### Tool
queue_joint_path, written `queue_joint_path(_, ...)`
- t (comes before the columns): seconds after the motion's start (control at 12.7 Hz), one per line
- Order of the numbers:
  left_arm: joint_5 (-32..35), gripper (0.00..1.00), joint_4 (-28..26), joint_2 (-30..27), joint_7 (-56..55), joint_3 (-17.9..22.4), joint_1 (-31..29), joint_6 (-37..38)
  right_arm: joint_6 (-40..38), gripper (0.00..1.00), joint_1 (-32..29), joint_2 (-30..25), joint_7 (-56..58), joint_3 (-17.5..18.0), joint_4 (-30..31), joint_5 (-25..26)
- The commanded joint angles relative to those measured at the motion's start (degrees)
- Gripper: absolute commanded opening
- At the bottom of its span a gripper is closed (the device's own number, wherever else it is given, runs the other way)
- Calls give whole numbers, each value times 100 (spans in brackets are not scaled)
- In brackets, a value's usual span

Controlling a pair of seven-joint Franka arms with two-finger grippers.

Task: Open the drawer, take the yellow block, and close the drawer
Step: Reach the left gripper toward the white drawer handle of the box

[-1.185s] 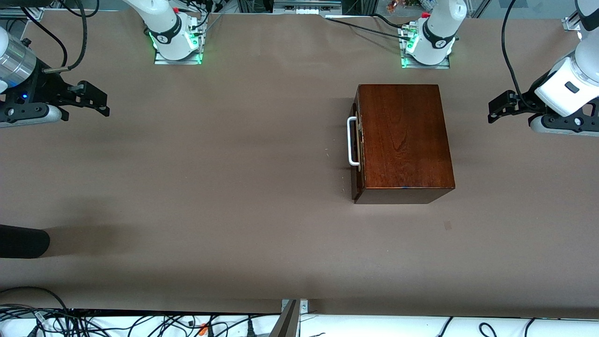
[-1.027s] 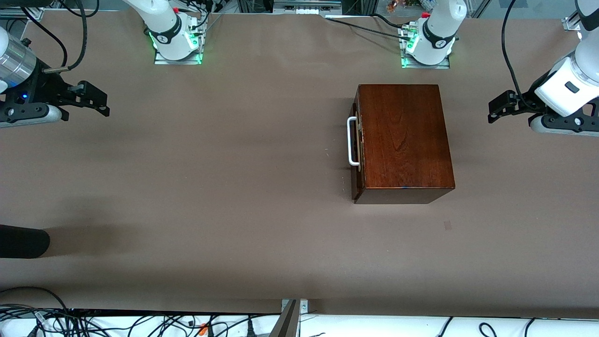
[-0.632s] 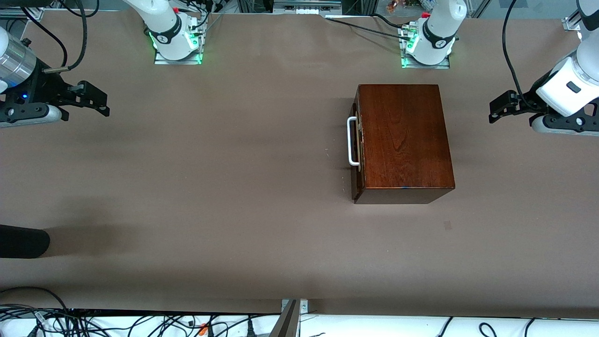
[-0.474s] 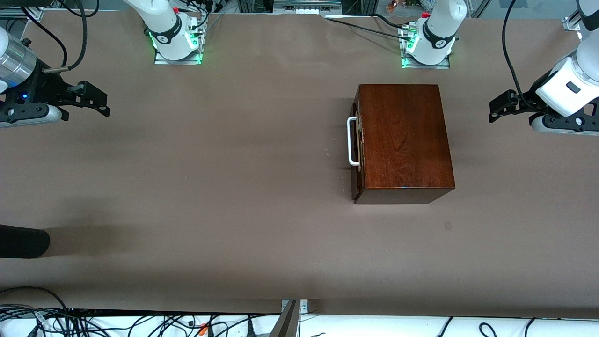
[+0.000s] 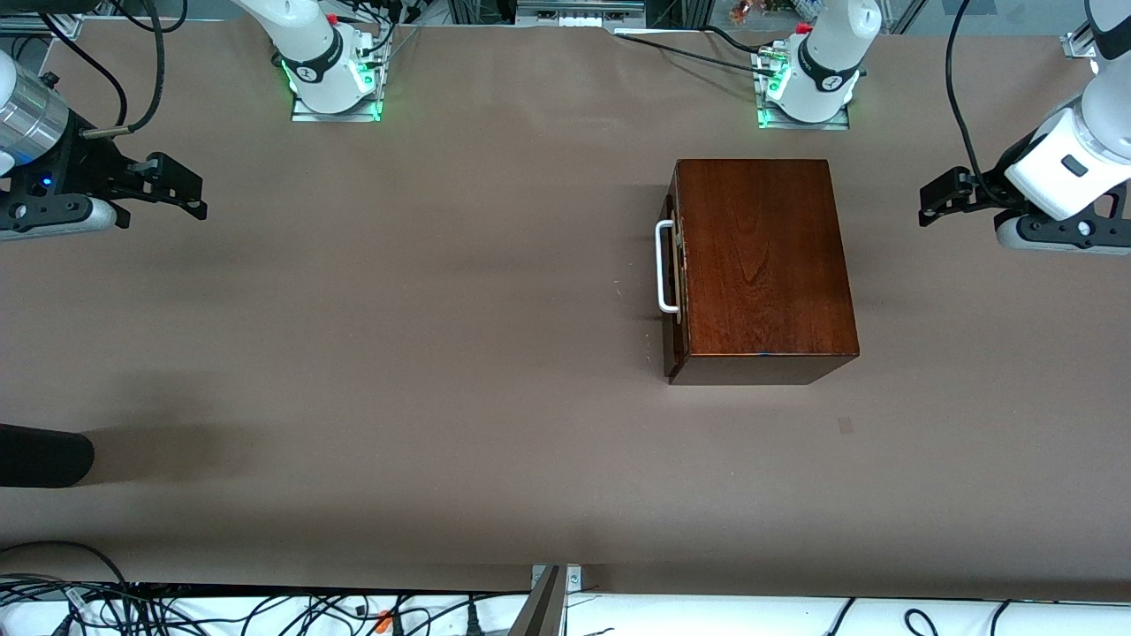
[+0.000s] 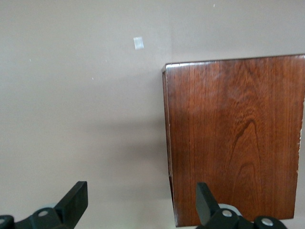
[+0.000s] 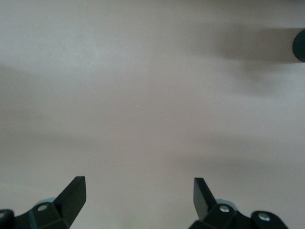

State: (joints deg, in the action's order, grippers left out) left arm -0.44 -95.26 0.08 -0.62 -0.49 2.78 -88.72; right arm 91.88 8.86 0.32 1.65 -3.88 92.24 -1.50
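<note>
The right gripper (image 5: 181, 187), its black fingers spread wide and empty, hangs over the bare brown surface (image 5: 398, 353) at the right arm's end, well apart from everything; that arm waits. The white U-shaped bar handle (image 5: 663, 267) faces that end, on the drawer (image 5: 676, 269) of the dark reddish-brown polished wooden box (image 5: 762, 261), shut flush. The yellow block is not visible, presumably inside. The left gripper (image 5: 938, 196), released and empty, hovers just off the box toward the left arm's end.

Opening well likely means closing squarely on the bar's middle and pulling straight along the slide, so the box does not skid.

Only the front view shows the handle; the left wrist view gives the box's grained top and a pale mark (image 6: 138, 43).
</note>
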Motion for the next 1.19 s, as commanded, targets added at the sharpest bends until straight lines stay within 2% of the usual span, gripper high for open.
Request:
queue_joint_path(0.0,-53,100,209,176,62,40,29,276,-83,100,-33,-23,-77,46,-40,45)
queue_joint_path(0.79,-26,100,209,185,1,-30,126,338,-83,100,-33,-23,-86,46,-40,45)
queue_joint_path(1.11,-26,100,218,334,-87,-241,231,294,-74,100,-33,-23,-86,37,-40,45)
